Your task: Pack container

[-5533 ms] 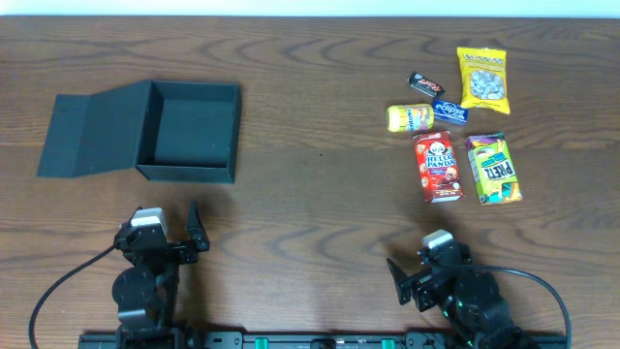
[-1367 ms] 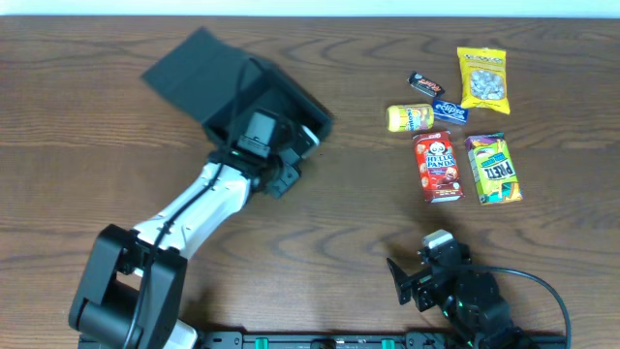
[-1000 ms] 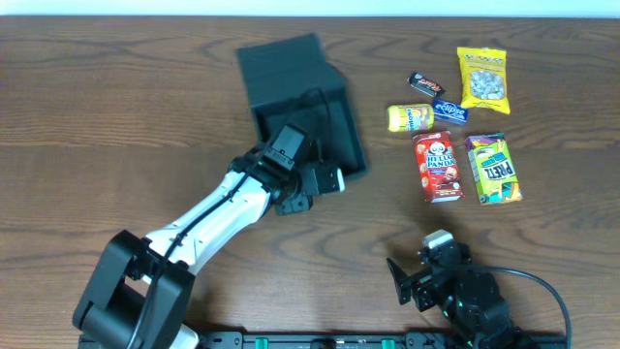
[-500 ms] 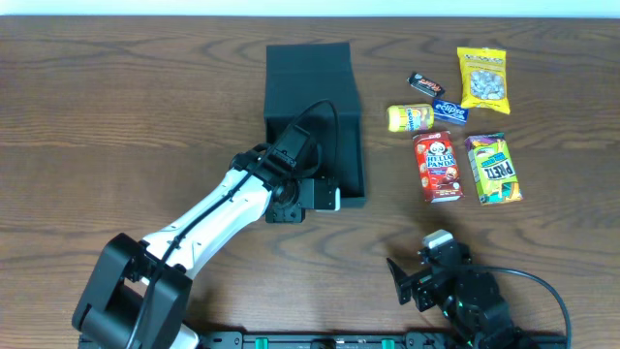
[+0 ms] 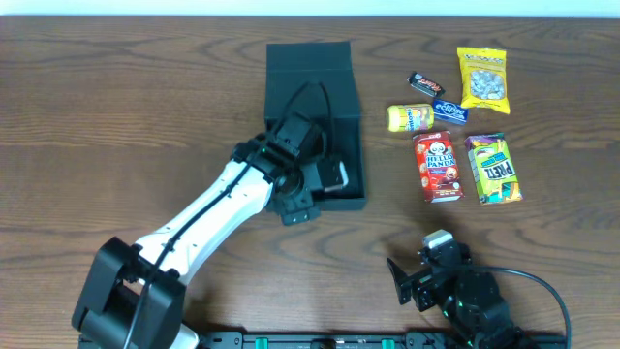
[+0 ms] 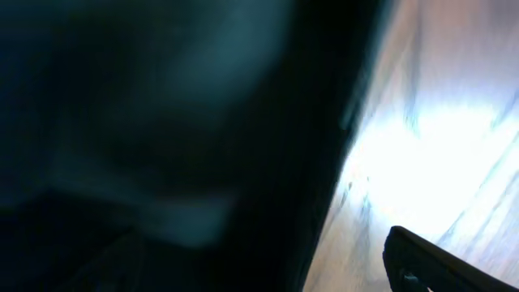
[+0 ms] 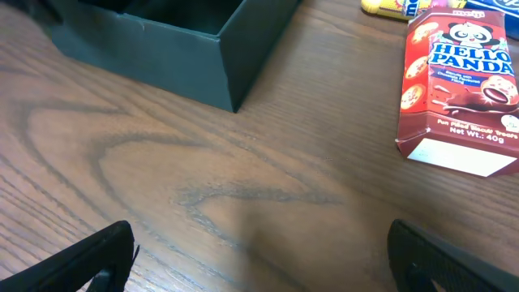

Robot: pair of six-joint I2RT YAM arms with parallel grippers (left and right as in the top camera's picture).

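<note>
The container (image 5: 308, 73) is a matte black box at the table's middle, its flap lid open toward the far side. My left gripper (image 5: 329, 182) is at the container's near right wall, reaching over it. In the left wrist view the container (image 6: 162, 122) fills the left and middle of the frame in darkness. One finger (image 6: 442, 264) shows outside the wall with a strip of wood between them, so the gripper looks open. My right gripper (image 5: 402, 279) rests open and empty near the front edge. Its view (image 7: 259, 259) shows the container's corner (image 7: 203, 57).
Snacks lie right of the container: a red Hello Panda box (image 5: 438, 167), also in the right wrist view (image 7: 458, 89), a green box (image 5: 493, 169), a yellow bag (image 5: 482, 78), a yellow packet (image 5: 411, 117), a blue bar (image 5: 449, 111) and a small dark bar (image 5: 426, 83).
My left arm dragged the container from the far left to the middle and turned it. In the last half second the container stayed still while the gripper shifted slightly toward the far side. The right arm has not moved.
</note>
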